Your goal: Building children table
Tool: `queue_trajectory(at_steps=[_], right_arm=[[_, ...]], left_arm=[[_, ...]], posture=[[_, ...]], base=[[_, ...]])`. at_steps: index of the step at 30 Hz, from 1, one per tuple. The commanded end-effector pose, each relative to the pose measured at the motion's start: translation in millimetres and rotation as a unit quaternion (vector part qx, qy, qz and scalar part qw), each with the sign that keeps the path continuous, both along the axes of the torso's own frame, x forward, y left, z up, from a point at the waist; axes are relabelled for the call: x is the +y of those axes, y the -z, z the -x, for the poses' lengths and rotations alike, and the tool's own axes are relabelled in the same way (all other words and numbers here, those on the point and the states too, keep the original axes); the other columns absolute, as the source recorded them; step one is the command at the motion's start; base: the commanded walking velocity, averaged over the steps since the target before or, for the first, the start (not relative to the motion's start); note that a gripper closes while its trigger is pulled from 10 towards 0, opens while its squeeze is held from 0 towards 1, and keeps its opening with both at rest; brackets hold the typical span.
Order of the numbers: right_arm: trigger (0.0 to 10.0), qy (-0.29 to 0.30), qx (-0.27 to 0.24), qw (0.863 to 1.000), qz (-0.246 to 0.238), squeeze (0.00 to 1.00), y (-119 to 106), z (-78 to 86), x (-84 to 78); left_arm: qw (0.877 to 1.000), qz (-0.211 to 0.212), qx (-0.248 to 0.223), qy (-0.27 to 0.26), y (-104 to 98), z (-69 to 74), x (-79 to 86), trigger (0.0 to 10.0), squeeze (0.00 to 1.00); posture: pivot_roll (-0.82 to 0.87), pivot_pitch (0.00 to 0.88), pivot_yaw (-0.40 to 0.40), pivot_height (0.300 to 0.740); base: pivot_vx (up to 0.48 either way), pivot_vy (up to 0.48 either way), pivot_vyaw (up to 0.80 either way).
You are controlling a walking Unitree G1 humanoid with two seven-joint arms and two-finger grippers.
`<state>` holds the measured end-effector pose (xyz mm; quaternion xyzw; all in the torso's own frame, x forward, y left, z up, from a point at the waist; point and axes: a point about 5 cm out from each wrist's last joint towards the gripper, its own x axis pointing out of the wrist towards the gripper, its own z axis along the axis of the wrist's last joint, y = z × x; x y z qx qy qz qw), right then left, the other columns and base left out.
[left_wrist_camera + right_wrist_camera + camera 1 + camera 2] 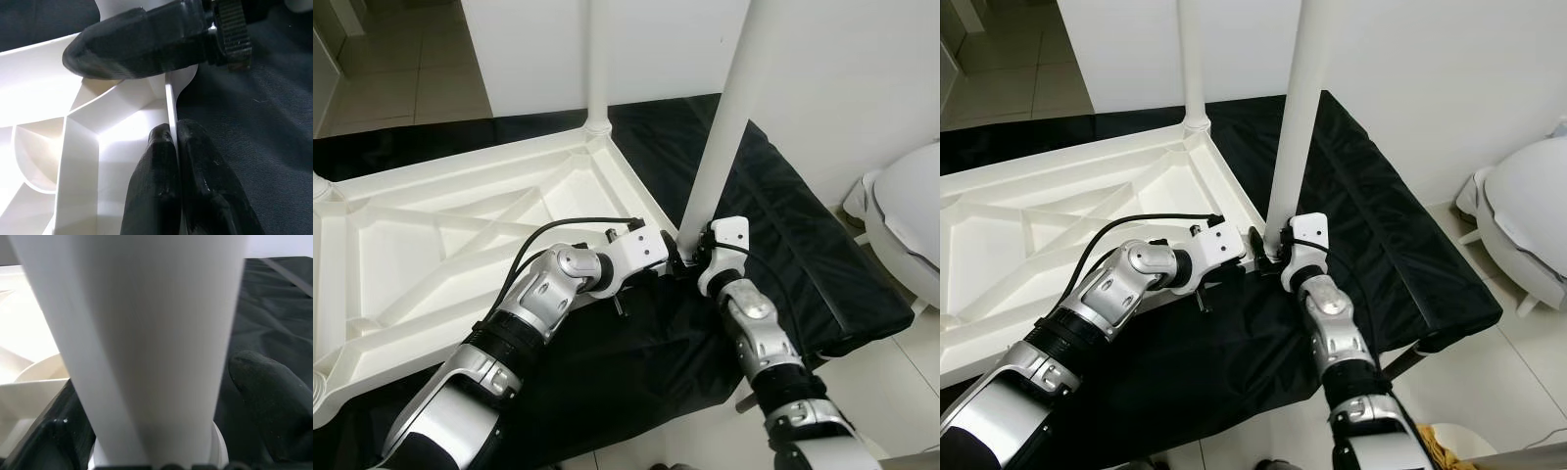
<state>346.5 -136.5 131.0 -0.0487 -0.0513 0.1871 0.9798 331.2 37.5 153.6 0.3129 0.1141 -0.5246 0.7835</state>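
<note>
The white table top (pixel 431 245) lies upside down on a black cloth (pixel 822 264). One white leg (pixel 597 59) stands in its far corner. A second white leg (pixel 724 108) stands upright in the near right corner. My right gripper (pixel 693 253) is open around the base of this leg; in the right wrist view the leg (pixel 146 333) sits between the black fingers (pixel 269 396). My left gripper (pixel 668 257) is beside it, shut on the table top's thin rim (pixel 170 105), with one finger on each side of the rim.
A white chair stands on the tiled floor to the right. A white wall (pixel 842 69) rises just behind the legs. The black cloth's edge (pixel 862 333) drops off at the front right.
</note>
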Motion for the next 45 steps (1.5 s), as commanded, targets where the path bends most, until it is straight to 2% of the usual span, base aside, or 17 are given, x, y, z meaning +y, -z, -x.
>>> queue_trajectory(at_steps=[1,3,8,10,13,14,15,16,18,20,21,30,35,39,42,44,45], right_arm=[[10.0,-0.027,0.03,0.999,0.017,0.0,16,4.4,-10.1],[10.0,-0.075,0.024,0.996,0.033,0.0,16,4.3,-8.4],[10.0,-0.12,0.016,0.992,0.044,0.0,12,2.0,-6.5],[10.0,-0.167,0.017,0.985,0.05,0.0,7,-0.2,-2.8],[10.0,-0.182,0.022,0.982,0.055,0.0,6,-2.0,-2.6],[9.5,-0.185,0.024,0.981,0.059,0.0,6,-2.7,-3.1],[9.5,-0.185,0.024,0.981,0.059,0.0,6,-2.7,-3.1],[5.1,-0.192,0.028,0.979,0.063,0.0,6,-3.2,-3.5],[4.2,-0.203,0.031,0.976,0.07,0.0,7,-3.6,-4.5],[4.5,-0.208,0.031,0.975,0.07,0.0,7,-3.9,-5.1],[0.0,-0.216,0.032,0.973,0.071,0.0,7,-3.6,-5.7],[0.0,-0.222,0.039,0.973,0.059,0.0,10,-2.0,-10.6],[0.0,-0.202,0.056,0.977,0.028,0.0,19,1.0,-13.2],[0.0,-0.181,0.066,0.981,0.01,0.0,25,3.1,-12.6],[0.0,-0.127,0.074,0.989,-0.005,0.0,32,2.8,-11.4],[0.0,-0.127,0.074,0.989,-0.005,0.0,32,2.8,-11.4],[0.0,-0.104,0.073,0.992,-0.018,0.0,33,3.0,-9.0]], left_arm=[[0.999,-0.031,0.018,0.004,11,2.5,5.9,10.0,0.0],[0.999,-0.032,0.017,0.005,11,2.3,5.7,10.0,0.0],[0.999,-0.031,0.016,0.005,10,1.6,5.8,10.0,0.0],[0.999,-0.032,0.016,0.004,10,1.6,7.4,10.0,0.0],[0.999,-0.033,0.015,0.004,9,1.6,8.2,10.0,0.0],[0.999,-0.033,0.015,0.003,9,1.6,8.6,10.0,0.0],[0.999,-0.033,0.015,0.003,9,1.6,8.6,10.0,0.0],[0.999,-0.033,0.015,0.002,9,1.5,9.3,10.0,0.0],[0.999,-0.033,0.015,0.001,9,1.3,10.5,10.0,0.0],[0.999,-0.034,0.016,0.001,8,1.3,11.1,10.0,0.0],[0.999,-0.034,0.016,0.0,8,1.3,11.6,10.0,0.0],[0.999,-0.033,0.018,-0.001,8,0.9,12.0,10.0,0.0],[0.999,-0.032,0.019,0.0,8,1.2,11.3,10.0,0.0],[0.999,-0.032,0.019,0.0,8,1.1,11.1,10.0,0.0],[0.999,-0.032,0.02,0.001,8,1.2,10.1,10.0,0.0],[0.999,-0.032,0.02,0.001,8,1.2,10.1,10.0,0.0],[0.999,-0.031,0.02,0.002,8,1.4,9.6,10.0,0.0]], posture=[[-0.04,0.058,-0.001,0.74],[-0.03,0.056,0.002,0.74],[-0.03,0.055,0.005,0.74],[-0.03,0.057,0.011,0.74],[-0.02,0.058,0.012,0.74],[-0.02,0.06,0.013,0.74],[-0.02,0.06,0.013,0.74],[-0.02,0.062,0.014,0.74],[-0.02,0.066,0.017,0.74],[-0.02,0.068,0.019,0.74],[-0.02,0.072,0.022,0.74],[-0.02,0.079,0.025,0.74],[-0.02,0.085,0.026,0.74],[-0.03,0.087,0.027,0.74],[-0.03,0.085,0.027,0.74],[-0.03,0.085,0.027,0.74],[-0.04,0.085,0.027,0.74]], base=[[0.0,0.0,0.0],[0.0,0.0,0.0],[0.0,0.0,0.0],[0.0,0.0,0.0],[0.0,0.0,0.0],[0.0,0.0,0.0],[0.0,0.0,0.0],[0.0,0.0,0.0],[0.0,0.0,0.0],[0.0,0.0,0.0],[0.0,0.0,0.0],[0.0,0.0,0.0],[0.0,0.0,0.0],[0.0,0.0,0.0],[0.0,0.0,0.0],[0.0,0.0,0.0],[0.0,0.0,0.0]])
